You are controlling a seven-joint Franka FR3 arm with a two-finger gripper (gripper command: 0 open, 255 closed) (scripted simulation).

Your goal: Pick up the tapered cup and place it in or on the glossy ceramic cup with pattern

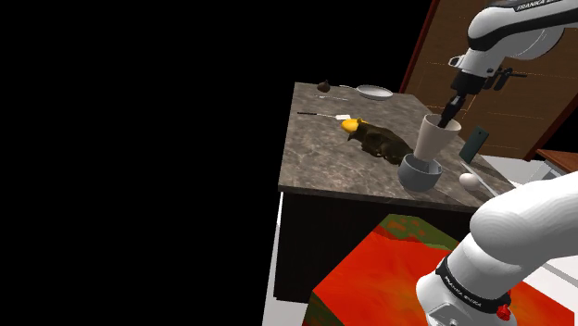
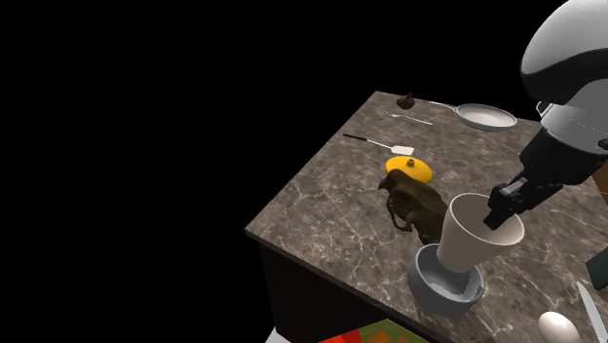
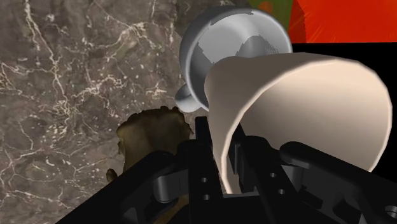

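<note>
**Tapered cup (image 2: 473, 239) held, not yet released**

My pincer (image 2: 499, 216) grips its rim, one finger inside. Directly beneath, its base dips into the grey cup (image 2: 445, 287) on the bench (image 2: 322, 214). Pickup looks done; only letting go remains.

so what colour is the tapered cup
Plain cream; tapered cup shows best in second exterior view.
</note>
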